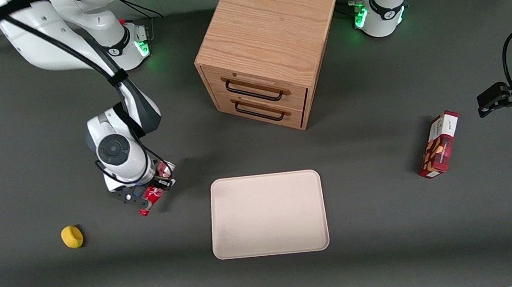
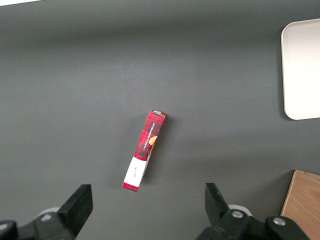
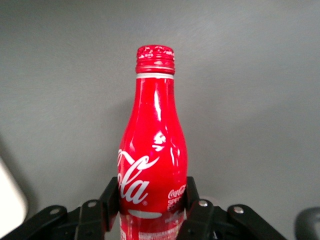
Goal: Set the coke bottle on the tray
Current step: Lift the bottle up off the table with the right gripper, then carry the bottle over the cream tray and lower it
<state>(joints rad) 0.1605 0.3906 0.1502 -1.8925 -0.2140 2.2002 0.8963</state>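
Note:
The coke bottle (image 1: 150, 198) (image 3: 153, 150) is red with white script and a red cap. My right gripper (image 1: 149, 195) (image 3: 151, 200) is shut on its lower body, both fingers pressed against its sides. It hangs tilted above the table, cap pointing toward the front camera. The beige tray (image 1: 268, 214) lies flat on the table beside the bottle, toward the parked arm's end, with a gap between them. Nothing lies on the tray. Two tray corners show in the left wrist view.
A wooden two-drawer cabinet (image 1: 265, 47) stands farther from the camera than the tray. A yellow round object (image 1: 72, 237) lies near the gripper, toward the working arm's end. A red snack box (image 1: 439, 144) (image 2: 144, 151) lies toward the parked arm's end.

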